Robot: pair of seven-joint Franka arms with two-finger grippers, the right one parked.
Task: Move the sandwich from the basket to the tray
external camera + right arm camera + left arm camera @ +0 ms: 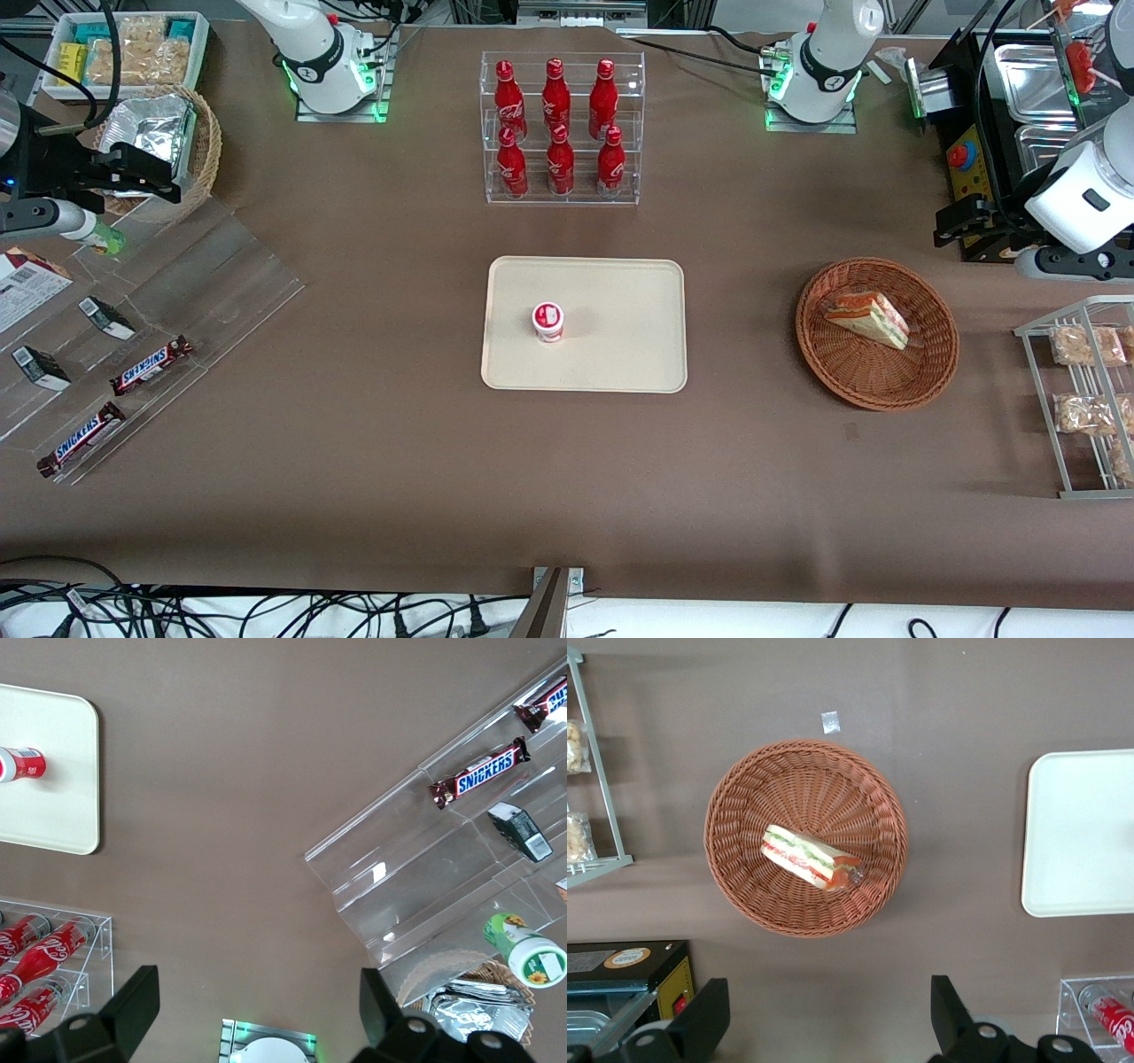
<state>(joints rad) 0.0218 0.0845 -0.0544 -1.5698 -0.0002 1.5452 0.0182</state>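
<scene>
A brown-covered bench (372, 425) fills the scene. On it, toward the working arm's end, a triangular sandwich (867, 318) in clear wrap lies inside a round reddish-brown wicker basket (921, 377), its red, green and cream layers showing along the cut side; the wrist view shows the sandwich (809, 858) resting near the middle of the basket (744, 788). The left arm's claw (824, 1014) hangs high above the basket, its two dark fingers (704, 1014) spread wide apart and holding nothing. Near the middle of the bench sits a flat cream-beige tray (620, 354), well apart from the basket, with a small red-and-white cup (547, 322) standing on it. Farther from the front camera than the tray, a clear rack (562, 128) holds six red soda bottles. A wire shelf (1063, 399) with bagged brown snacks stands at the working arm's end, and clear stepped shelving (195, 292) with Snickers bars (151, 365) lies toward the parked arm's end.
</scene>
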